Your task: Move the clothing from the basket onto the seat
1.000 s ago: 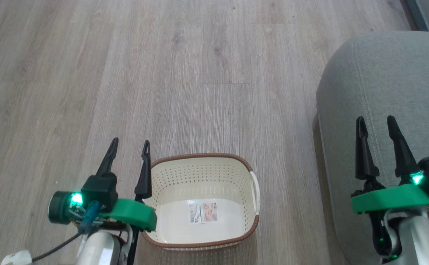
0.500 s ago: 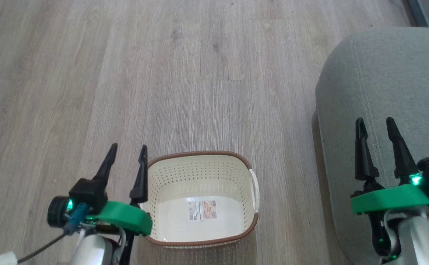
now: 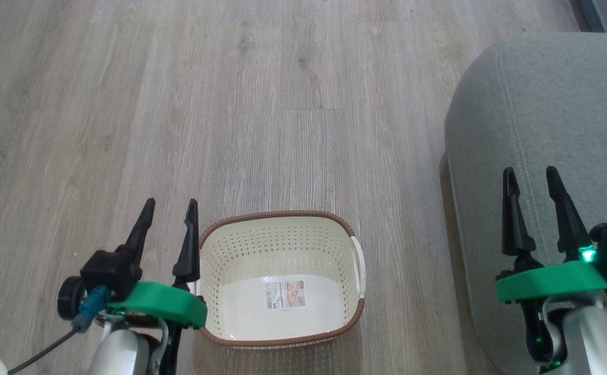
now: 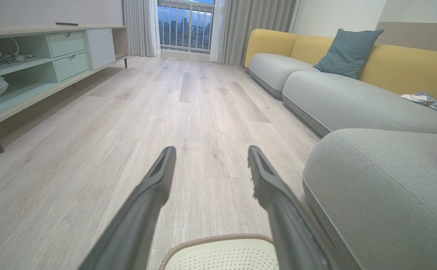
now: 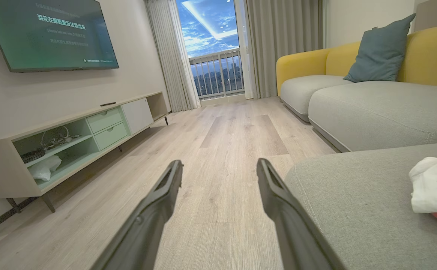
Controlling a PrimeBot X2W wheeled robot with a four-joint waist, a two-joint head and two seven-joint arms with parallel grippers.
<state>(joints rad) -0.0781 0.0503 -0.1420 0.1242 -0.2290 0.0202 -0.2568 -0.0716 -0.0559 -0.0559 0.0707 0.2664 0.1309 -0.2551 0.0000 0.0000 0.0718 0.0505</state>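
basket point(image 3: 282, 242) beside left gripper point(image 3: 171, 203): smooth cream plastic, woven-look rim noted | floor point(image 3: 230, 104): matt wood grain | seat point(image 3: 543, 104) under right gripper point(image 3: 530, 172): matt grey cloth, stitched | clothing point(image 5: 432, 183): soft crumpled cloth

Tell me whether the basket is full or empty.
Empty. Inside the basket are just its bare floor and paper label; the clothing lies on the seat.

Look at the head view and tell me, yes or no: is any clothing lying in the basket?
No, the basket shows just its cream bottom and a paper label, with no fabric inside.
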